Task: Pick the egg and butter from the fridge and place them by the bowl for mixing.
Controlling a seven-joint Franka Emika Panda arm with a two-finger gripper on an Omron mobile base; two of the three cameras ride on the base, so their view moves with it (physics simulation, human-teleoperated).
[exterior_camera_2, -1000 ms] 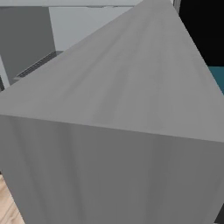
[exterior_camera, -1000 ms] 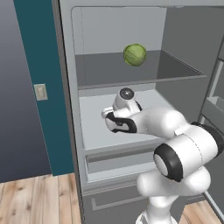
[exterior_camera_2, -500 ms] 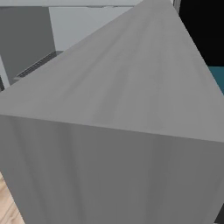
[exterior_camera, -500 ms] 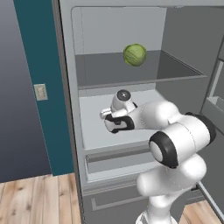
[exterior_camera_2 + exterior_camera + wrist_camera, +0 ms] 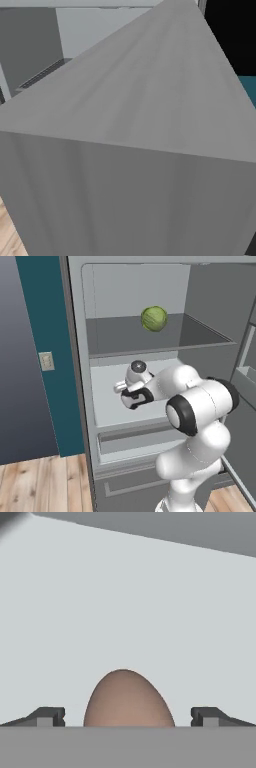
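Brown egg (image 5: 128, 699) sits right between my two wide-apart fingers.
I see my gripper (image 5: 128, 717) spread wide, one dark fingertip (image 5: 47, 716) on each side of the egg and not touching it. The egg rests on the pale middle shelf (image 5: 107, 401) of the fridge (image 5: 80, 406). From the left base view, my arm (image 5: 195, 406) reaches in over that shelf, near its front edge. A green cabbage (image 5: 154, 318) sits on the shelf above, toward its back.

The white arm rises from the base, bends at its dark-jointed elbow and reaches forward and left, roughly level. Its claw (image 5: 127, 718) stands wide open, the two dark fingertips (image 5: 47, 716) spread well apart at either side.
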